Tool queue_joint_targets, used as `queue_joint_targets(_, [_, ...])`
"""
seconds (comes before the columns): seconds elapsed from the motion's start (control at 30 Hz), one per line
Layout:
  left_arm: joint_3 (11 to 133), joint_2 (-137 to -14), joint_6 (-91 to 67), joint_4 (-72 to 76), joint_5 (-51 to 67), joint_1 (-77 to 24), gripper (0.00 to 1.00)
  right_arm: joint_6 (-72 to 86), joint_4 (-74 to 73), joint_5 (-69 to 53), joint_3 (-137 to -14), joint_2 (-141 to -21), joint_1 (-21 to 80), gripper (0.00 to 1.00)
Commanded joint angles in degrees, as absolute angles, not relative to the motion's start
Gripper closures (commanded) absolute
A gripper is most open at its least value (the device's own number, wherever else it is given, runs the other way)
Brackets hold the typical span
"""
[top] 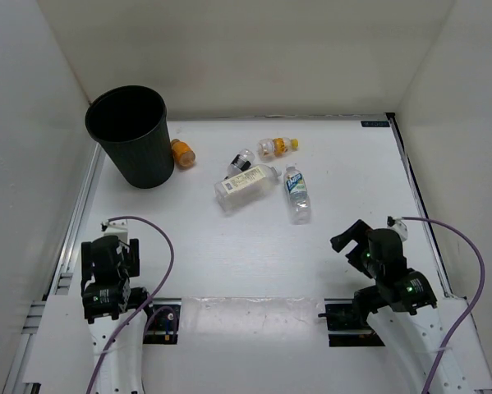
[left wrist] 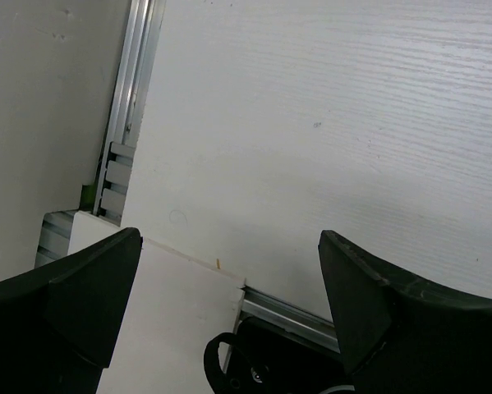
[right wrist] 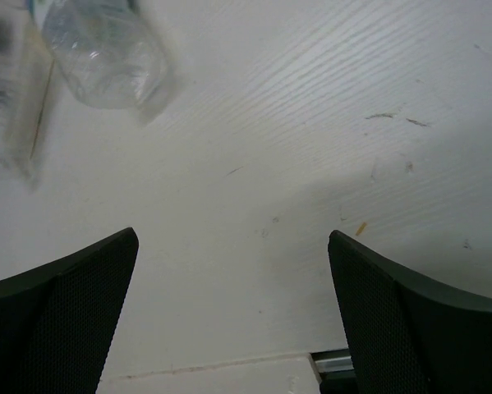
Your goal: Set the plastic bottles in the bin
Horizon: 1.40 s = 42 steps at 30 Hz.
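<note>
The clear plastic bottle with a blue-white label [top: 296, 194] lies on its side on the white table [top: 229, 263], long axis near-to-far, ahead-left of the wide-open, empty right gripper [top: 351, 236] (the nearer arm), well apart from the black ribbed bin [top: 139, 160].

The clear plastic bottle [right wrist: 106, 57] is blurred and cut off by the right wrist view's top edge. Overhead, the bottle labels [top: 247, 182] are too small to read.

Five counted: white-label clear bottle [top: 247, 185], blue-label clear bottle [top: 296, 194], dark-label bottle [top: 241, 162], orange-cap bottle [top: 278, 147], stubby orange bottle [top: 181, 153]. One black bin [top: 144, 161] counted too.
</note>
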<state>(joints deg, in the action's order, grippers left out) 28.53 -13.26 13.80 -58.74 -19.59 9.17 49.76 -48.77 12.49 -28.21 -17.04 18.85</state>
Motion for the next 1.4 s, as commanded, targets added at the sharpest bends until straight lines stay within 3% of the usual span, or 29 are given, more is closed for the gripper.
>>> queue_joint_targets(0.0, [28.48, -13.61, 13.35, -58.54, -20.75, 9.49, 0.0, 54.23, -51.94, 20.39, -29.27, -19.86, 18.72, 0.0])
queue_joint_targets(0.23, [36.37, -21.0, 14.58, -57.31, -16.97, 9.49, 0.0, 33.43, -40.36, 16.18, -40.59, -33.9, 18.72, 0.0])
queue_joint_targets(0.5, [44.2, -32.15, 19.86, -53.0, -7.56, 9.49, 0.0, 20.31, -37.96, 2.95, -66.21, -72.73, 18.72, 0.0])
queue_joint_targets(0.63, [46.14, -36.29, 19.86, -52.29, -4.49, 9.49, 0.0, 19.78, -39.19, 2.8, -75.81, -90.65, 19.86, 0.0])
queue_joint_targets(0.83, [46.14, -36.12, 19.86, -52.29, -3.17, 9.49, 0.0, 12.58, -41.48, 2.55, -83.57, -103.69, 23.98, 0.0])
queue_joint_targets(1.13, [45.62, -35.6, 19.34, -52.29, -2.64, 10.63, 0.0, 13.97, -41.48, 8.16, -81.57, -108.81, 25.93, 0.0])
queue_joint_targets(1.37, [46.93, -36.21, 18.81, -52.29, -1.49, 10.63, 0.0, 15.38, -40.26, 9.49, -76.99, -108.19, 25.93, 0.45])
